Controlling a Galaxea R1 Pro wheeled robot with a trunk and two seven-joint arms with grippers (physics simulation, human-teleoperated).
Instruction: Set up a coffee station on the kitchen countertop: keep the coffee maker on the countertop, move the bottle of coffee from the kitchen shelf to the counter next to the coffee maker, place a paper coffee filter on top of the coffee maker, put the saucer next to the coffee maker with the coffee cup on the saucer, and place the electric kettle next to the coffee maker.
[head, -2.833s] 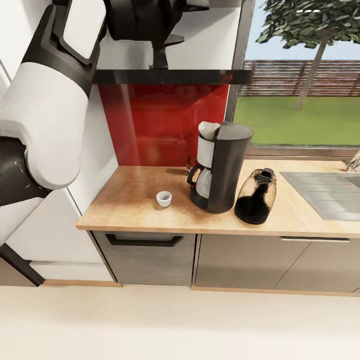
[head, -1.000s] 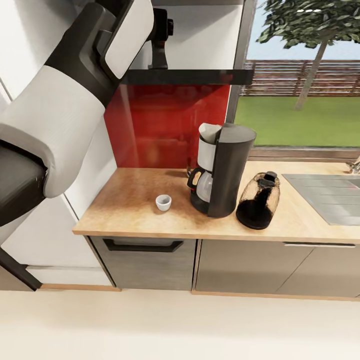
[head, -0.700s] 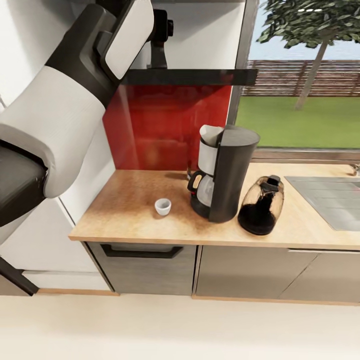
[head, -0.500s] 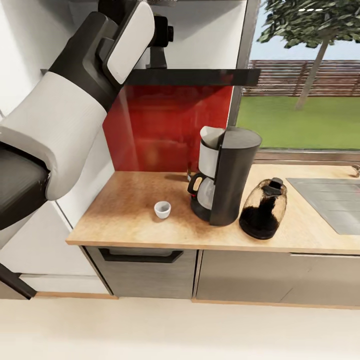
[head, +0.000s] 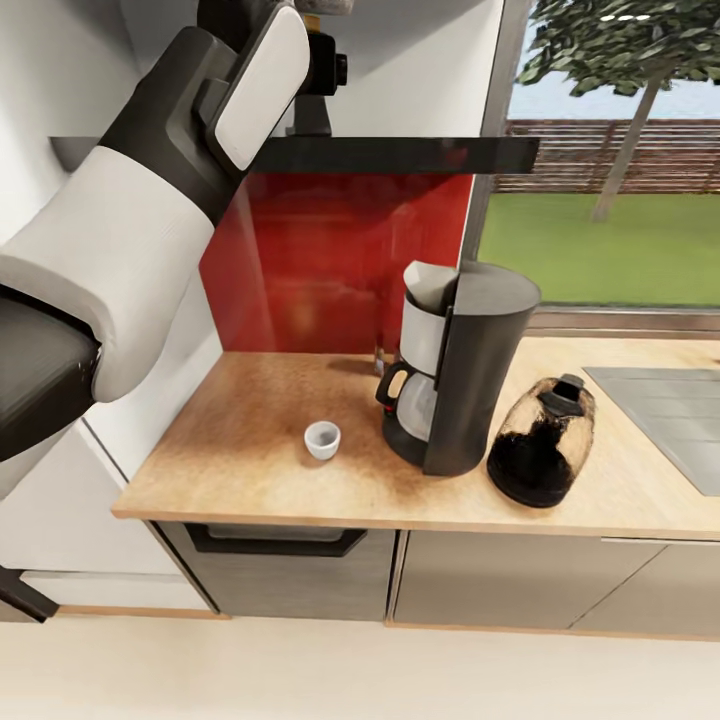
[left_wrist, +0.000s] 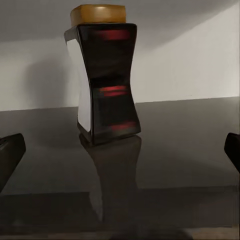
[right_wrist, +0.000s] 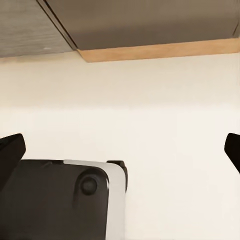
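Camera shifted; left arm raised to shelf (head: 400, 154). Bottle (left_wrist: 104, 75) upright, dead ahead of left claw (left_wrist: 120, 152), fingers spread, empty.

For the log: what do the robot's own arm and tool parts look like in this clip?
The left arm has bulky white rounded shells joined by black segments, with a white oblong panel set in a black housing near the wrist. The left tool shows dark fingertips at the frame edges; the right tool looks the same. No cables or markings are visible.
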